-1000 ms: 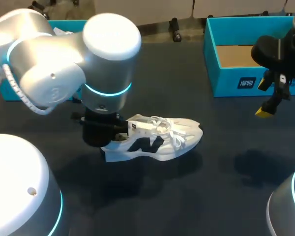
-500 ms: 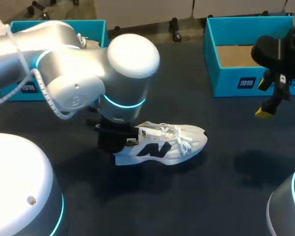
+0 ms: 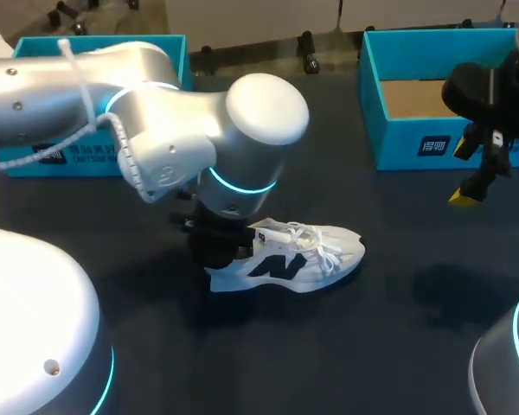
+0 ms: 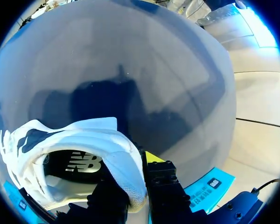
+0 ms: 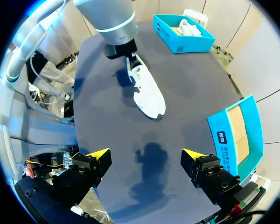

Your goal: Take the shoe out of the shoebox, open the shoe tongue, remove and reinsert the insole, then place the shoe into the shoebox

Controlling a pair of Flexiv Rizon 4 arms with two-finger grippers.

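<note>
— So, where's the shoe (image 3: 298, 255)?
— On the table (image 3: 398, 328), lying crosswise, toe toward the right shoebox (image 3: 398, 138). The head view hides the grip. My left wrist view shows my left gripper (image 4: 136, 186) clamping the heel. My right gripper (image 5: 146, 155) hangs spread wide.

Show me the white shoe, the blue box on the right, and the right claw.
shoe (image 3: 287, 262): head view, its side by the dark logo.
right shoebox (image 3: 400, 143): head view, its front wall.
right gripper (image 5: 145, 154): right wrist view, the gap between its open yellow tips.
</note>
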